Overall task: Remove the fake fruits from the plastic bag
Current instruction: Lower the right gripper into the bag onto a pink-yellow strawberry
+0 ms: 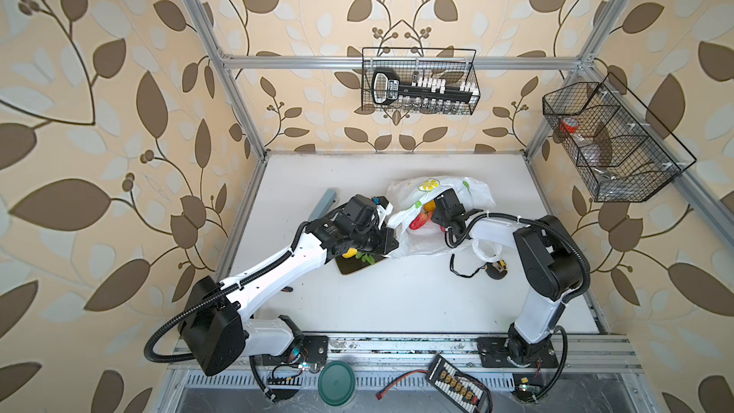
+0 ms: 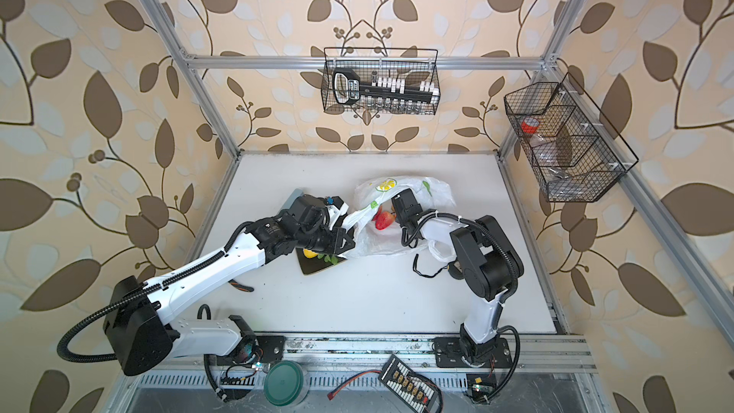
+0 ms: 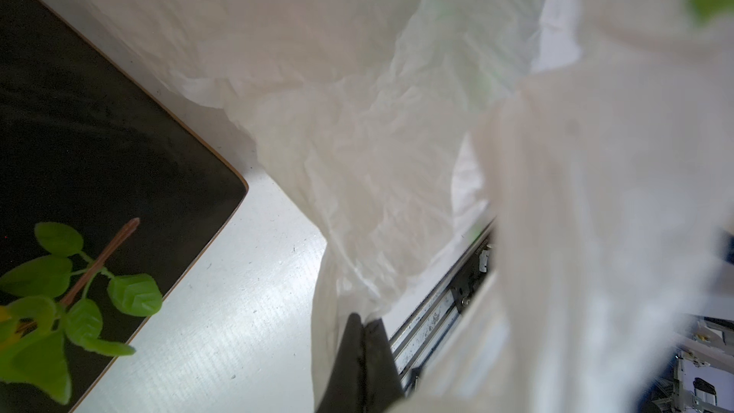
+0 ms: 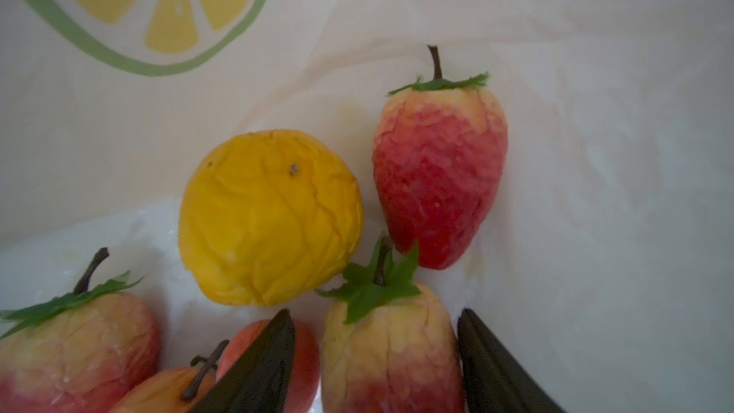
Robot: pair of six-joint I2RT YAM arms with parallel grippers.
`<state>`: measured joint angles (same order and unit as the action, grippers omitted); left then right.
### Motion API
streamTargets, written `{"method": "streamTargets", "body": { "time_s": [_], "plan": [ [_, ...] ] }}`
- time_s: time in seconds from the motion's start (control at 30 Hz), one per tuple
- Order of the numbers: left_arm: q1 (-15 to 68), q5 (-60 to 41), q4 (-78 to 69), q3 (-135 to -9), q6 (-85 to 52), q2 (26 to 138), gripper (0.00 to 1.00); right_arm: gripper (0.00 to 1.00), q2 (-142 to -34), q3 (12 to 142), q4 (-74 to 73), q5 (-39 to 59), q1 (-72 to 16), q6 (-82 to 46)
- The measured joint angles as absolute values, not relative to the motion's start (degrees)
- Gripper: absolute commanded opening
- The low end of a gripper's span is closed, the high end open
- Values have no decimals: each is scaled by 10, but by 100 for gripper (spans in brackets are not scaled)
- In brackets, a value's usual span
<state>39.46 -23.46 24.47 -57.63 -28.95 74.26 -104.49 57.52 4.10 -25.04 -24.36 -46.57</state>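
Note:
The white plastic bag (image 1: 472, 192) (image 2: 437, 192) lies at the table's middle back, its mouth held open. My left gripper (image 1: 395, 246) (image 3: 363, 321) is shut on the bag's edge (image 3: 357, 133). My right gripper (image 1: 431, 214) (image 4: 375, 311) is inside the bag, open. Its fingers stand on either side of a pale red strawberry (image 4: 389, 355). Around it lie a yellow fruit (image 4: 270, 216), another strawberry (image 4: 441, 176), a third (image 4: 75, 351) and a red fruit (image 4: 308, 359). A yellow fruit (image 1: 349, 253) and green leaves (image 3: 79, 303) lie on the dark tray (image 1: 353, 268).
A grey-blue object (image 1: 323, 202) lies behind the left wrist. A black and yellow tool with a cable (image 1: 496, 270) sits beside the right arm. Two wire baskets (image 1: 421, 81) (image 1: 611, 141) hang on the frame. A green lid (image 1: 337, 382) and a connector board (image 1: 456, 383) lie in front.

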Motion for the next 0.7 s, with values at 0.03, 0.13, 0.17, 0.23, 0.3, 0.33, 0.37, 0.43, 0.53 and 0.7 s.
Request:
{"method": "streamTargets", "body": {
  "time_s": [0.03, 0.13, 0.17, 0.23, 0.3, 0.33, 0.37, 0.43, 0.53, 0.7],
  "plan": [
    [395, -234, 245, -576, -289, 743, 0, 65, -1045, 572, 41, -250, -244, -467],
    [395, -233, 244, -577, -290, 743, 0, 64, -1045, 567, 45, -250, -244, -469],
    [395, -233, 244, -577, -290, 743, 0, 64, -1045, 567, 46, -250, -244, -469],
    [395, -233, 244, -578, -290, 743, 0, 64, -1045, 567, 46, -248, -243, -469],
    [395, -231, 244, -582, -290, 743, 0, 63, -1046, 567, 49, -246, -242, -469],
    [395, -230, 243, -584, -290, 743, 0, 61, -1046, 567, 50, -244, -242, -469],
    [395, -229, 242, -585, -290, 743, 0, 60, -1046, 567, 50, -244, -242, -469],
    [395, -223, 242, -587, -291, 743, 0, 57, -1046, 567, 50, -242, -242, -469],
    [395, -219, 242, -588, -292, 743, 0, 52, -1046, 567, 50, -239, -242, -465],
    [395, -208, 242, -592, -295, 743, 0, 42, -1041, 566, 52, -232, -241, -442]
  ]
}}
